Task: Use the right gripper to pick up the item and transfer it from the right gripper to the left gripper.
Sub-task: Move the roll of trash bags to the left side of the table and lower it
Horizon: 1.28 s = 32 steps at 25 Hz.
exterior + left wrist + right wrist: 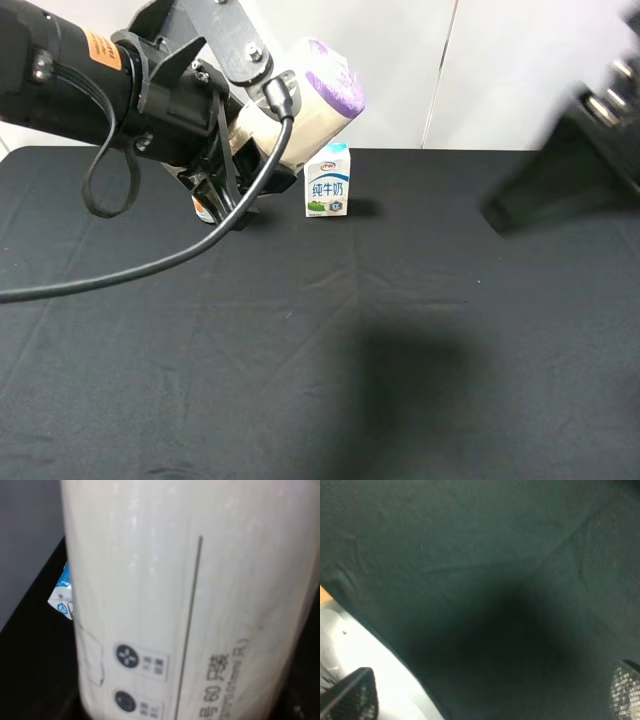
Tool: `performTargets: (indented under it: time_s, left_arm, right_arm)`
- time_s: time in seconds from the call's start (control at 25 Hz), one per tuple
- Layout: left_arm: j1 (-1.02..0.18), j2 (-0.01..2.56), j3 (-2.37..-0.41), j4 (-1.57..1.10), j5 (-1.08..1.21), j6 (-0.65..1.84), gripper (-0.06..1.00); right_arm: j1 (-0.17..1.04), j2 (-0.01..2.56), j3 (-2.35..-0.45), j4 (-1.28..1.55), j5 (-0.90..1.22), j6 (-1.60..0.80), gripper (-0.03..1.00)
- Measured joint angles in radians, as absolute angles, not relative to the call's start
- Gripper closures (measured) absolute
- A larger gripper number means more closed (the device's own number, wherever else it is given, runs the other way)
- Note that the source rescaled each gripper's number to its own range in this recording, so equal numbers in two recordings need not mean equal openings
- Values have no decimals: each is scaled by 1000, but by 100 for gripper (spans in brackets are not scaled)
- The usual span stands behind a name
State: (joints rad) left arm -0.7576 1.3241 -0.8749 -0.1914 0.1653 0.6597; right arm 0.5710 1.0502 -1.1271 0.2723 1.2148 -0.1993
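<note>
The item, a cream-white roll of plastic bags with a lilac-purple end, is held tilted in the air above the table's back left. My left gripper (258, 128), on the bulky arm with an orange sticker, is shut on its body. The roll's printed side (190, 600) fills the left wrist view. My right gripper (565, 170) is a blurred black shape at the right, well apart from the roll. In the right wrist view its two fingertips (350, 697) sit at opposite corners, so the gripper (487, 692) is open and empty over black cloth.
A small white-and-blue milk carton (328, 182) stands on the black tablecloth (330, 340) just below the roll, and also shows in the left wrist view (62, 592). A small white-and-orange object (203, 208) peeks out under the left arm. The right wrist view shows the table's edge (380, 635).
</note>
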Motion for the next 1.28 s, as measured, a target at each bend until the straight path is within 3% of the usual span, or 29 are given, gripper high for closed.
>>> performTargets:
  time_s: [0.64, 0.96, 1.28]
  left_arm:
    - [-758, 1324, -875, -190, 165, 660, 94]
    - [-758, 1324, -875, -190, 165, 660, 94]
    - [-758, 1324, -875, -190, 165, 660, 94]
  right_arm:
    - [572, 325, -568, 95, 1199, -104, -3]
    - [572, 95, -521, -5, 1089, 36, -3]
    - [574, 73, -488, -14, 1032, 40, -3]
